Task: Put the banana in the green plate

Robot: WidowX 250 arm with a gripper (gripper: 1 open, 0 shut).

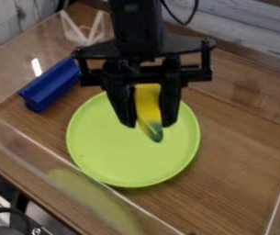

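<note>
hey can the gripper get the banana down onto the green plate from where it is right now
Probably yes. The gripper, shut on the banana, hangs directly above the green plate, and nothing lies on the plate beneath it.

black arm hung pretty much straight down from the top of frame, wrist vertical, gripper [146, 108] pointed downward, a wide black crossbar spread out at wrist level, two dark fingers [118, 103] clamped in tight on something yellow
</note>
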